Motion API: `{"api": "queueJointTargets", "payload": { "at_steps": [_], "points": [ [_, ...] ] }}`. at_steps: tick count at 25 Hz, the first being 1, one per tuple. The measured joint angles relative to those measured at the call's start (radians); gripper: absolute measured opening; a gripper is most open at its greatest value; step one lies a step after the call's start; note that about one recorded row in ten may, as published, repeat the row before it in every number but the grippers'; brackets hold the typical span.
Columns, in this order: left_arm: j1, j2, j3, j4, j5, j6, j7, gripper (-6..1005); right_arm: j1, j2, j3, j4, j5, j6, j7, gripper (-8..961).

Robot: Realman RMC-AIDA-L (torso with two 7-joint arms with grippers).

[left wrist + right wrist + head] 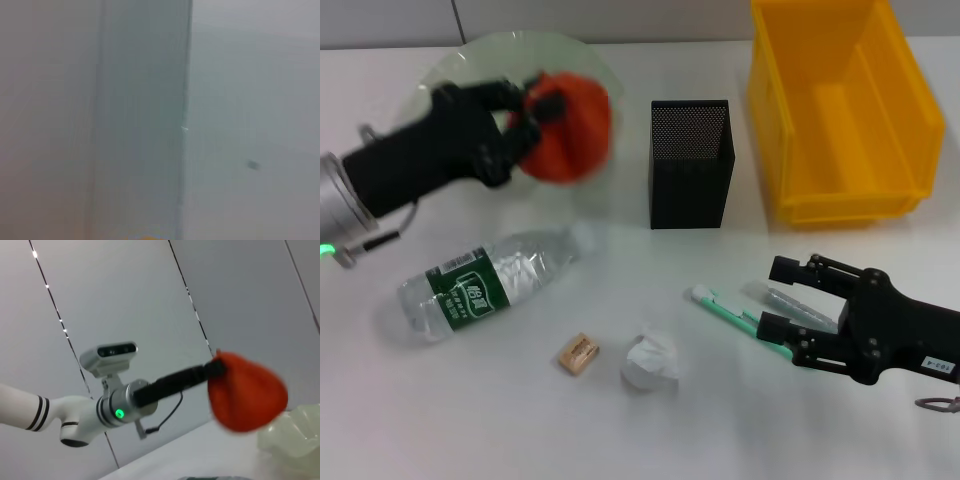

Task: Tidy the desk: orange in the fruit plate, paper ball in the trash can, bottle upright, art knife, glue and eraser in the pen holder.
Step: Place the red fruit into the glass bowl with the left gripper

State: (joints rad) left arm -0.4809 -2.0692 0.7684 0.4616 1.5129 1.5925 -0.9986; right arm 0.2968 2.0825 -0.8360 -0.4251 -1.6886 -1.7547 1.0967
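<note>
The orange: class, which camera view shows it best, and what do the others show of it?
The right wrist view: the orange hangs whole in the left gripper. The head view shows it partly covered over the fruit plate. The left wrist view shows no clear orange.

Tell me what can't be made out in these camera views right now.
- Left wrist view: only blurred grey surfaces; no object can be identified there.
- Orange: motion-blurred in head and right wrist views; whether it touches the fruit plate is unclear.
- Left gripper: its fingers merge with the orange.
- Right gripper: the glue lies on the table, well below its open fingers.
- Art knife: partly covered by the gripper.
</note>
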Motion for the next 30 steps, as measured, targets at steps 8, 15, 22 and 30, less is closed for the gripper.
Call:
{"api": "queueJointTargets", "payload": {
  "at_steps": [8, 15, 22, 30],
  "points": [
    [-0.016, 0.000, -0.012, 0.087, -0.049, -0.262, -0.001, 158, 0.020, -0.001, 0.000, 0.029, 0.000, 0.003, -0.012, 771],
    [-0.089, -0.005, -0.004, 0.004, -0.085, -0.506, 0.011, 183, 0.022, 0.000, -0.006, 0.033, 0.000, 0.003, -0.012, 771],
    [-0.136, -0.007, 0.007, -0.057, -0.079, -0.590, 0.038, 211, 0.030, 0.002, -0.008, 0.039, 0.000, 0.003, -0.012, 771],
    [-0.134, -0.008, 0.014, -0.063, -0.082, -0.603, 0.038, 313, 0.036, 0.002, -0.008, 0.039, 0.000, 0.000, -0.012, 770]
  ]
}}
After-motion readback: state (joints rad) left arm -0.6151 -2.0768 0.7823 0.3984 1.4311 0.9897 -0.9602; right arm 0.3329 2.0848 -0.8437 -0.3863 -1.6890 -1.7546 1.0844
